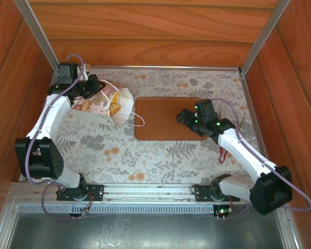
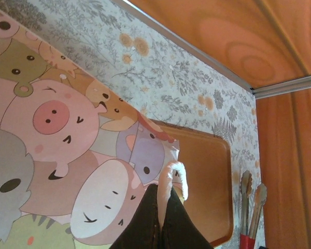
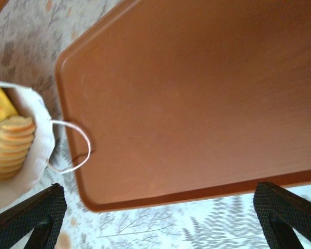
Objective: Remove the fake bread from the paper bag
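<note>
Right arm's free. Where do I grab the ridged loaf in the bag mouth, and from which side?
Probably pinch the loaf across its narrow width. Come in low from the tray side: the bag lies on its side, mouth facing the tray, with the loaf just inside the rim. The right gripper is open over the tray.

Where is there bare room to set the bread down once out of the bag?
The brown tray is bare between the paper bag and the open right claw. The tablecloth on the tray's near side is free too. Crowded: far-left corner, where the left claw pinches the bag holding bread.
</note>
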You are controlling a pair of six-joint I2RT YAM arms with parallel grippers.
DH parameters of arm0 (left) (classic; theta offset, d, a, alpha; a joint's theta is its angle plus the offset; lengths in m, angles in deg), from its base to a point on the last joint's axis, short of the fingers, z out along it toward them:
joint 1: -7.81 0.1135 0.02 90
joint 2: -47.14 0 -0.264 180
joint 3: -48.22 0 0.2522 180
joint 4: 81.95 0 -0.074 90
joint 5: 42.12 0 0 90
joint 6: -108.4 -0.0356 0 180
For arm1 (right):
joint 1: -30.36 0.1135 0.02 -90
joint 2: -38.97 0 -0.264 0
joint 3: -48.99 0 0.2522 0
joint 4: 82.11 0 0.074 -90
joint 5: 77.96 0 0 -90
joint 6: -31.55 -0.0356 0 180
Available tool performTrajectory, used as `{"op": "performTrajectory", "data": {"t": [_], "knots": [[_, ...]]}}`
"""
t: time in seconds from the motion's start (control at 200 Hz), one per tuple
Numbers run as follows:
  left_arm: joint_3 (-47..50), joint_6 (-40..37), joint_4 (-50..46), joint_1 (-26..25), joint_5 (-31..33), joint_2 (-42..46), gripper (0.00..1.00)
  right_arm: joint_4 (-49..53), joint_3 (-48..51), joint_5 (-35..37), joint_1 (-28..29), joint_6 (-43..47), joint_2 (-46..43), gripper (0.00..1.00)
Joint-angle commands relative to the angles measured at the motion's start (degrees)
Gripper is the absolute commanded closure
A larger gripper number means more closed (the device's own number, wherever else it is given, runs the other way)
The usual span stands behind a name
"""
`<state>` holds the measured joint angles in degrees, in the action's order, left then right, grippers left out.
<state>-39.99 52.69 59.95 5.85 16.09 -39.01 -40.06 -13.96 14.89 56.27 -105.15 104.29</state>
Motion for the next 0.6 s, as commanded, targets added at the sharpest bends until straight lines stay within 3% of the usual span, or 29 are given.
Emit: {"op": "performTrajectory", "data": {"t": [0.0, 0.15, 0.425, 0.48, 0.595], "knots": [[1.61, 0.23, 1.10, 0.02, -1.66, 1.19, 1.00, 7.40, 0.32, 7.77, -3.48, 6.14, -4.59, 0.00], [2.99, 0.69, 1.13, -0.21, -3.92, 2.48, 1.00, 13.34, -0.17, 14.02, -9.54, 14.86, -7.22, 0.00], [3.31, -0.96, 1.15, -2.21, -6.01, 2.82, 1.00, 18.56, -1.29, -4.52, -33.31, 26.05, 3.16, 0.02], [3.20, -1.38, 1.28, -2.58, -6.13, 2.73, 1.00, 19.33, -2.21, -3.99, -35.48, 27.09, 6.40, 0.07], [2.84, -1.83, 1.40, -2.81, -6.46, 2.47, 1.00, 21.63, -4.37, -0.38, -37.33, 27.61, 11.26, 0.06]]}}
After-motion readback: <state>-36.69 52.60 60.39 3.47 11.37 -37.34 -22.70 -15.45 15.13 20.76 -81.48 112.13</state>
